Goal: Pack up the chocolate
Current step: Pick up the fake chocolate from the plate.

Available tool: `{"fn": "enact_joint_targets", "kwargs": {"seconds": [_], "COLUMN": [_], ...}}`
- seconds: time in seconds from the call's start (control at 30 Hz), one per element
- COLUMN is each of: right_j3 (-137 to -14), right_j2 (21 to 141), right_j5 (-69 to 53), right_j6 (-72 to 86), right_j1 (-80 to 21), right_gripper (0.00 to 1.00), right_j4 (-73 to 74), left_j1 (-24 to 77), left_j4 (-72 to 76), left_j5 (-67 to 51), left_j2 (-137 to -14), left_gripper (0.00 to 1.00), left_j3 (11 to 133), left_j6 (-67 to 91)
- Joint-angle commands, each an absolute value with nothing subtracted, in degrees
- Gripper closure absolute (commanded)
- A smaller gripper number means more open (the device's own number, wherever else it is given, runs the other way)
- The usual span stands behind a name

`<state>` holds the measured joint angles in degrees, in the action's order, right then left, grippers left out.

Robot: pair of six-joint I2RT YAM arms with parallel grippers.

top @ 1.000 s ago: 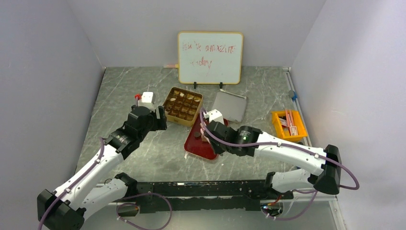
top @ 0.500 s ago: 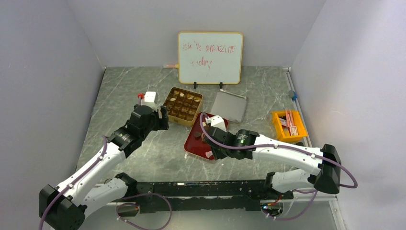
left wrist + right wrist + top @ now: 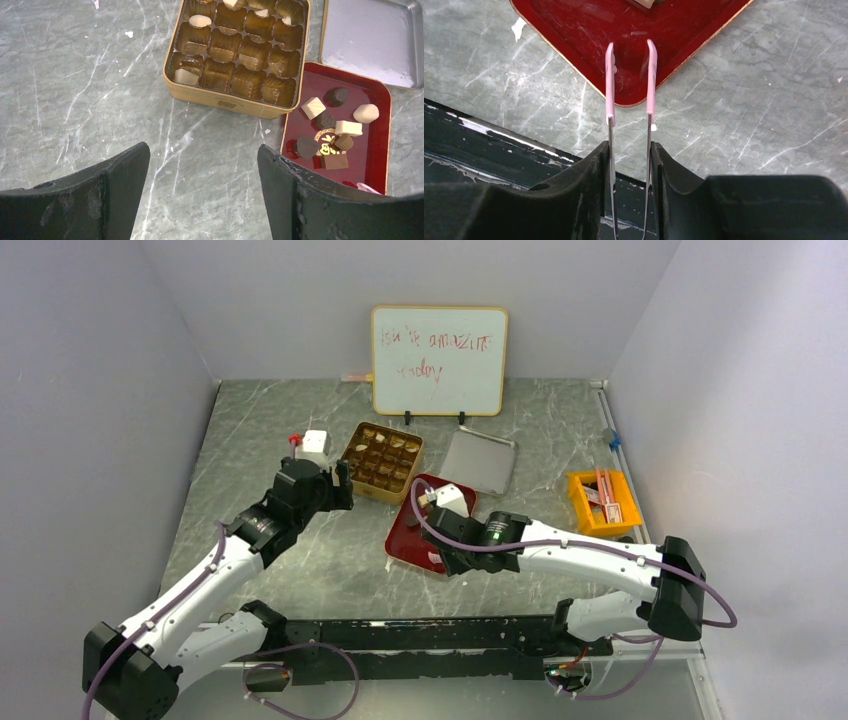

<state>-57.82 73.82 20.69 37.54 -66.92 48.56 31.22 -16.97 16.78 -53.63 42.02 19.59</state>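
**Chocolate split between tray and tin; tweezers open over tray corner**

The grey marbled bench (image 3: pixel 330 560) carries everything. At its far edge a whiteboard (image 3: pixel 439 360) stands upright with red handwriting; "amazing" is fairly clear, the whole seems to read "you're amazing today", and the first word is faint.

In front of it sits a gold tin (image 3: pixel 220 102) with rows of moulded cups. A small mark on its near wall is too small to read. Its silver lid (image 3: pixel 370 40) lies to the right of it. A red tray (image 3: pixel 377 155) lies just in front of both, with a gold emblem printed on its floor that cannot be read. An orange bin (image 3: pixel 578 502) stands well apart, by the right wall.

The left end effector (image 3: pixel 202 160) hangs over bare bench near the tin's near side, fingers spread wide and empty. The right end effector (image 3: pixel 630 150) is pressed onto the metal shanks of pink-tipped tweezers (image 3: pixel 651 75). Their tips stand apart over the tray's near corner, with nothing between them.

Most of the chocolate (image 3: pixel 348 128) lies loose on the tray: dark, brown and cream pieces clustered together. A few cream pieces sit in cups of the tin.
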Motion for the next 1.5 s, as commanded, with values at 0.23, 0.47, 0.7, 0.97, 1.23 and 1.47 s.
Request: {"fn": "enact_joint_targets", "kwargs": {"seconds": [0.23,0.47,0.7,0.97,1.23,1.47], "right_j3": [-54.1,-52.5,-52.5,-53.3,-54.2,-56.8], "right_j2": [75.1,77.9,80.4,82.6,84.5,87.4], "right_j5": [18.0,18.7,19.1,19.9,19.7,20.2], "right_j6": [42.3,42.1,40.8,39.1,36.9,35.4], "right_j1": [-69.1,-69.5,-69.5,-69.3,-67.2,-66.4], "right_gripper": [0.63,0.62,0.61,0.59,0.6,0.6], "right_j4": [47.4,45.2,43.1,41.7,40.3,40.0], "left_j1": [31.4,31.5,31.5,31.4,31.5,31.4], "left_j4": [-13.8,-13.9,-14.2,-13.9,-13.8,-13.8], "left_j5": [16.1,16.2,16.4,16.3,16.4,16.7], "left_j2": [-54.0,-54.0,-54.0,-54.6,-54.5,-54.9], "left_gripper": [0.16,0.16,0.17,0.17,0.17,0.17], "left_j3": [40.4,40.3,40.7,40.9,40.6,40.8], "left_j6": [19.8,19.8,19.7,19.8,19.9,19.4]}}
